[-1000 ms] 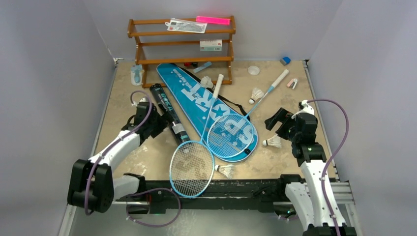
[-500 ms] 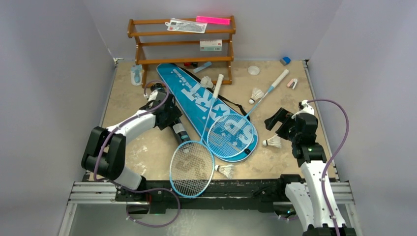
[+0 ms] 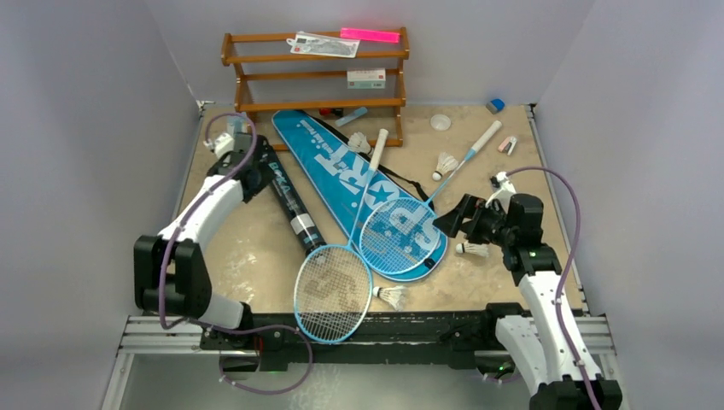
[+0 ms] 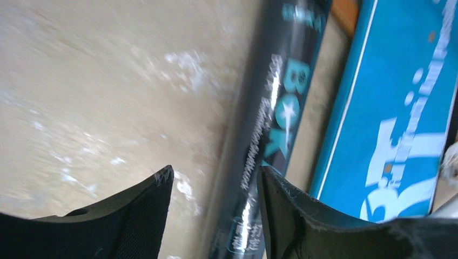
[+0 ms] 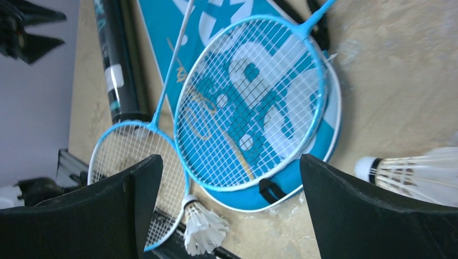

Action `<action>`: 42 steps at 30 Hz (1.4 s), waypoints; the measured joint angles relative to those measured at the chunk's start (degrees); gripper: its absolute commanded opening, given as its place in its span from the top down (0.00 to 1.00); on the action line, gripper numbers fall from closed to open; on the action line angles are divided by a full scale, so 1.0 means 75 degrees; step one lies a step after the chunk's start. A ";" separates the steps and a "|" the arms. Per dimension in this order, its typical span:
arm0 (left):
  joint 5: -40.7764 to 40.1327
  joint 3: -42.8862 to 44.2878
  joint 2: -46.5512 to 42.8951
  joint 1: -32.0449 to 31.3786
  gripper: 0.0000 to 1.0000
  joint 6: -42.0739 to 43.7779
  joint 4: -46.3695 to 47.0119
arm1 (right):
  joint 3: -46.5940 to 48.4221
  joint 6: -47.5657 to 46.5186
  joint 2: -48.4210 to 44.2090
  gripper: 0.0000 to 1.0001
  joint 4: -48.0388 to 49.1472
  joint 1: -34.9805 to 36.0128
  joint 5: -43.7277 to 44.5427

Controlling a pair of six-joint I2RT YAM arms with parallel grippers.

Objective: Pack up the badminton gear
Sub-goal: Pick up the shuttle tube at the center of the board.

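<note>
Left fingers (image 4: 137, 216) stand half spread above the black shuttlecock tube (image 4: 254, 151), with nothing between them, so I see no pinch. That tube lies on the desk (image 3: 248, 256) just beside the blue SPORT bag (image 3: 341, 171), which two light-blue rackets (image 3: 401, 235) lie across. Right fingers (image 5: 356, 216) are spread wide over a racket head at the bag's broad end.

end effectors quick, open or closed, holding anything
Left end effector: open, jaws above the black tube, not clamped on it.
Right end effector: open wide, holding nothing.
</note>
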 measured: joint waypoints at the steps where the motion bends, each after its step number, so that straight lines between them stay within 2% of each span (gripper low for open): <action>1: 0.0020 -0.0006 -0.0184 0.0224 0.34 0.0079 -0.0012 | 0.0003 -0.0038 0.0064 0.01 0.0012 0.0099 -0.0102; 3: 0.0102 -0.0047 -0.0551 0.0516 0.16 0.0192 0.0047 | 0.0009 -0.0079 0.0201 0.01 0.0009 0.0338 -0.0236; 5: 0.0408 -0.0181 -0.0968 0.0589 0.08 0.0227 0.0184 | 0.0035 -0.0108 0.0408 0.01 -0.0003 0.0656 -0.0332; 11: 0.1463 -0.0807 -0.1070 0.0405 0.03 -0.0064 0.0286 | 0.0052 -0.0131 0.0428 0.01 -0.0017 0.0985 -0.0484; 23: 0.1888 -0.0061 0.1000 -0.0740 0.02 0.0052 -0.0047 | 0.0064 -0.0192 0.0119 0.01 -0.0076 0.0985 -0.0513; 27: 0.1716 0.0216 0.1445 -0.0772 0.07 0.0076 -0.0262 | 0.0064 -0.0195 -0.0015 0.01 -0.0082 0.0985 -0.0522; 29: 0.1620 0.0338 0.1769 -0.0769 0.17 0.0076 -0.0341 | 0.0064 -0.0195 -0.0052 0.01 -0.0082 0.0985 -0.0536; 31: 0.1577 0.0358 0.2049 -0.0772 0.32 0.0073 -0.0358 | 0.0064 -0.0195 -0.0061 0.01 -0.0087 0.0985 -0.0536; 33: 0.1504 0.0356 0.2215 -0.0775 0.39 0.0073 -0.0440 | 0.0064 -0.0195 -0.0064 0.03 -0.0090 0.0985 -0.0536; 38: 0.1084 0.0525 0.2203 -0.0766 0.40 0.0096 -0.0854 | 0.0064 -0.0242 -0.0003 0.02 -0.0108 0.0985 -0.0635; 42: 0.0845 0.1026 0.1897 -0.0396 0.40 0.0236 -0.1355 | 0.0169 -0.0393 0.0519 0.02 -0.0259 0.1023 -0.1017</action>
